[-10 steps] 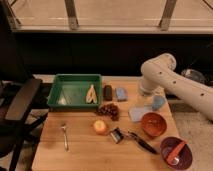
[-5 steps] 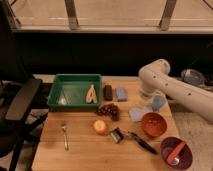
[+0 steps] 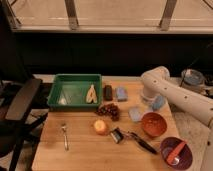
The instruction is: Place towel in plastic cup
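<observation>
Now, in the camera view, my gripper (image 3: 150,99) hangs low over the far right part of the wooden table (image 3: 80,152), at the end of my white arm (image 3: 172,95). Against half a second ago the arm has swung a little to the left and dipped lower. Whether the gripper is clenched or released I cannot tell, because my wrist hides it.

The plastic cup (image 3: 159,103) stands upright just beside the gripper, on its right, in the same spot as before. The towel (image 3: 135,114) lies flat on the table just in front of the gripper and slightly left, apart from the cup, and it has not moved.

The orange bowl (image 3: 153,125) sits near the towel, on the side away from the gripper. Left of the gripper come a blue block (image 3: 121,93), a dark block (image 3: 107,92) and the green tray (image 3: 75,80), all where they were.
</observation>
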Action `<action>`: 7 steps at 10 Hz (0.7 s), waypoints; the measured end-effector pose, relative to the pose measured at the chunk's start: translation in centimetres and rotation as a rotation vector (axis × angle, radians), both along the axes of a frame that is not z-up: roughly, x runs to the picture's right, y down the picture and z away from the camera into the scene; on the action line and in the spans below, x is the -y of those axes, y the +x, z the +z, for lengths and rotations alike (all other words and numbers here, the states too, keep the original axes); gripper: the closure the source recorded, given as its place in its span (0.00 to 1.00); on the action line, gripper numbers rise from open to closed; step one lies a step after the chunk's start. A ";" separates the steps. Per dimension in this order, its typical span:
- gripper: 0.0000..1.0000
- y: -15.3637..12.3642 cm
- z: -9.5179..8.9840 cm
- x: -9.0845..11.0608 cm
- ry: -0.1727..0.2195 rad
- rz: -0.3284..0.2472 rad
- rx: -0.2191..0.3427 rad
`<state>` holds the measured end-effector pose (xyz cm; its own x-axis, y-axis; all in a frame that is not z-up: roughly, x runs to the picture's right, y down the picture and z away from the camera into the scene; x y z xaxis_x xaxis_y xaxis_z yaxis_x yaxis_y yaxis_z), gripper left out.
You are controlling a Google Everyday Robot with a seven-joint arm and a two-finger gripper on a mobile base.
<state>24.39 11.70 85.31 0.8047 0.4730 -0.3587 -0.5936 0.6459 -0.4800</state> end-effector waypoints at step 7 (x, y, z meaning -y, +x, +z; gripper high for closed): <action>0.35 -1.1 2.6 -3.9 0.037 0.034 0.088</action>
<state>23.31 15.60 87.94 0.8159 0.5119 -0.2689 -0.5717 0.6445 -0.5078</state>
